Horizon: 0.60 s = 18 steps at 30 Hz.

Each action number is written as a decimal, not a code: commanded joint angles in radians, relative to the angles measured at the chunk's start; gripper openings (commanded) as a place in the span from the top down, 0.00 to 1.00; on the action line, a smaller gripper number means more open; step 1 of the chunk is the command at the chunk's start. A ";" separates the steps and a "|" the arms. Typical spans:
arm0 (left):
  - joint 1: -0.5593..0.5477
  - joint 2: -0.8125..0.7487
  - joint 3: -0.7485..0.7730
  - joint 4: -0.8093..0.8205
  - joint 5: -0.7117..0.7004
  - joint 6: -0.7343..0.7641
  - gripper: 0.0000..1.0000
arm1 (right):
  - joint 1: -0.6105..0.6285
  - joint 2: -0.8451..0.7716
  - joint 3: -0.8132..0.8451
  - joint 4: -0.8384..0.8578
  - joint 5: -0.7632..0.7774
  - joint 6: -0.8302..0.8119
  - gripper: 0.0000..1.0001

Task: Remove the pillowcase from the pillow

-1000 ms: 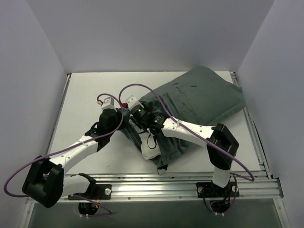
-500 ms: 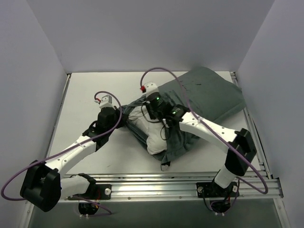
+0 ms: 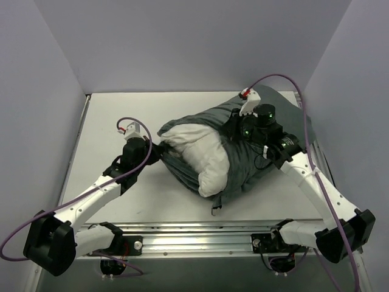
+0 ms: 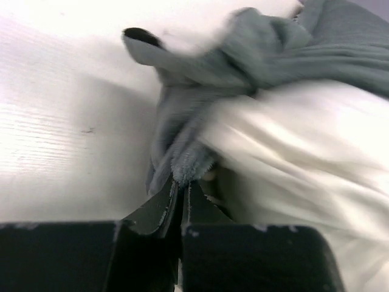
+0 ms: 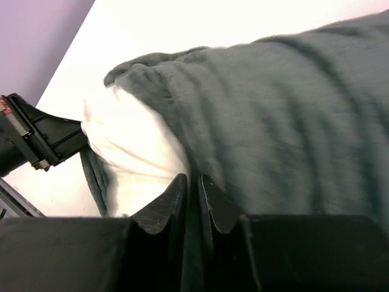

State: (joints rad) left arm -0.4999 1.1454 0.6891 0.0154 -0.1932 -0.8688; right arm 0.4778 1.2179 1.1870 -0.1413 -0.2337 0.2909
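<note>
Top view, cover: the velvety grey-green fabric pillowcase (image 3: 249,164) has just been hauled back toward 2 o'clock and lies bunched in thick folds.
Top view, pillow: the plump white smooth-cloth pillow (image 3: 203,155) bulges out bare at mid-table, with far more showing than a second ago. Its far end is still sleeved.
Top view, arms: the right gripper (image 3: 237,126) has swung from centre out to 1 o'clock. The left gripper (image 3: 155,149) held its ground at the pillow's 9 o'clock, over the white table (image 3: 109,121).
Left wrist view: the jaws are nearly closed, nipping a tuft of the cover's hem. The pillow swells at 3 o'clock.
Right wrist view: the jaws are nearly closed with grey cloth pinched between them. The pillow peeks out at 9 o'clock.
Meaning: roughly half peeled, I'd say. One end anchored, the other pulling, and more dragging toward 2 o'clock should free it.
</note>
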 commanded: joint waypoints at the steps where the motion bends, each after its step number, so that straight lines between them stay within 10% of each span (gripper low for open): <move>1: 0.080 0.020 -0.033 -0.128 -0.207 0.040 0.98 | -0.091 -0.089 0.017 0.068 -0.044 -0.042 1.00; 9: 0.021 0.166 -0.022 0.201 -0.106 0.011 0.97 | -0.004 -0.055 -0.037 0.160 -0.193 0.008 1.00; 18: 0.011 0.133 -0.078 0.297 -0.059 0.042 0.95 | 0.415 0.106 0.108 -0.021 0.198 -0.176 0.39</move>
State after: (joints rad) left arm -0.4763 1.3312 0.6212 0.1593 -0.2970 -0.8383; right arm 0.8009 1.2907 1.2343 -0.1284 -0.2008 0.1989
